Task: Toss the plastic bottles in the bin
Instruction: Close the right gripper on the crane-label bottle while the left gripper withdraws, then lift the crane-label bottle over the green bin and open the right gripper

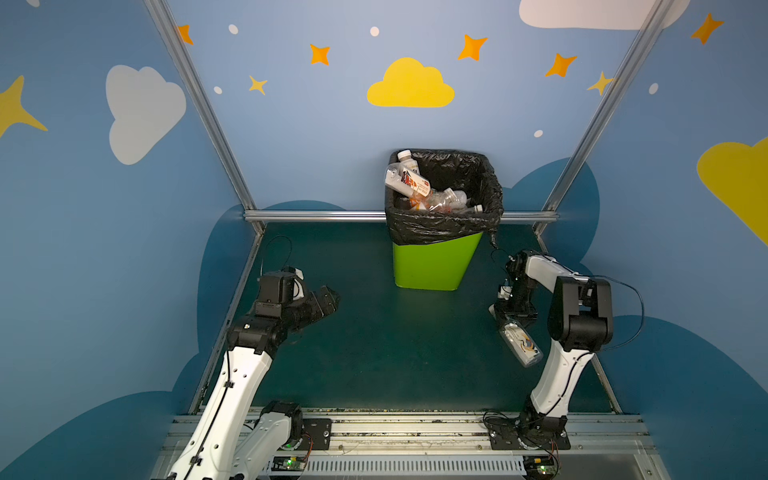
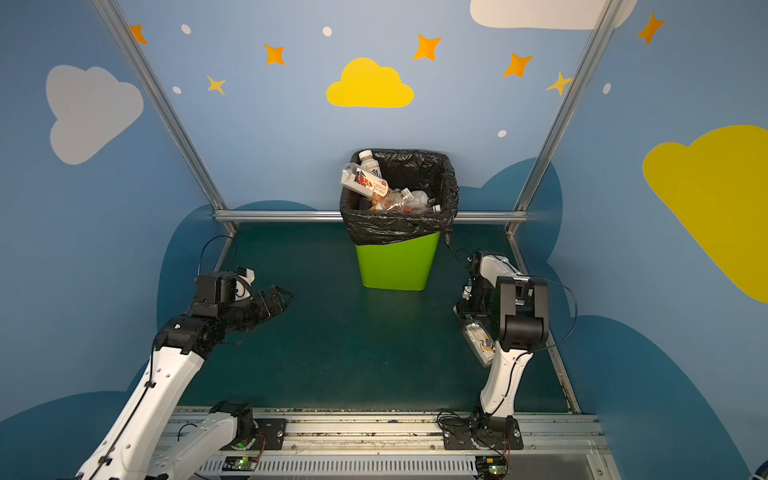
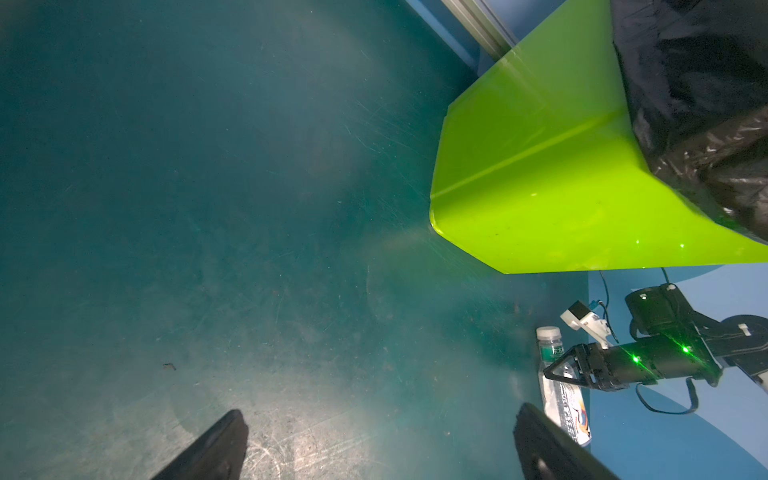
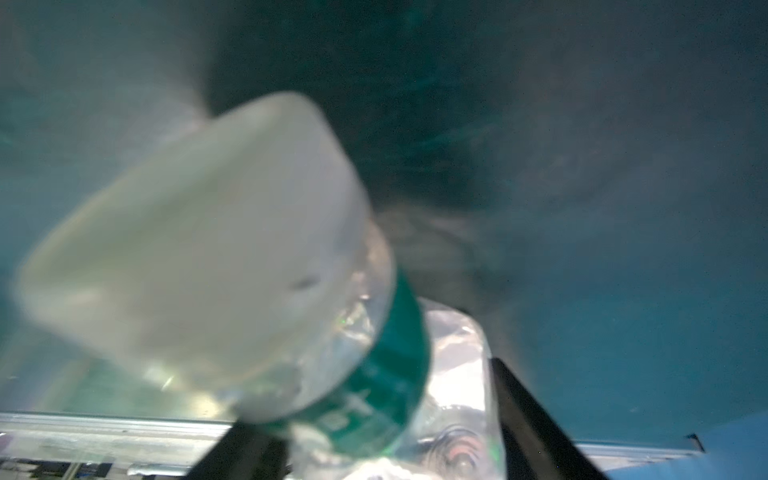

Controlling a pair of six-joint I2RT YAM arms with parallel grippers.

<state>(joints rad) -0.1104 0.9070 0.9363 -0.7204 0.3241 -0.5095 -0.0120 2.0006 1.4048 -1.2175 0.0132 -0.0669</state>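
Right gripper: clamped on clear plastic bottle, white cap, green label.
Left gripper: jaws wide apart, empty.
Bin: tall lime-green plastic, black-bag lined, bottles heaped inside.

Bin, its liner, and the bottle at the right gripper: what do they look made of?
Bin: smooth glossy lime-green hard plastic, probably; it shows highlights. Liner: thin black plastic film, crinkled and shiny. Bottle: clear thin plastic, see-through, with a white cap.

The dark green bench is scratched; the green bin stands on it, upper middle of the frame; I cannot tell if the clear bottle at the right touches it.
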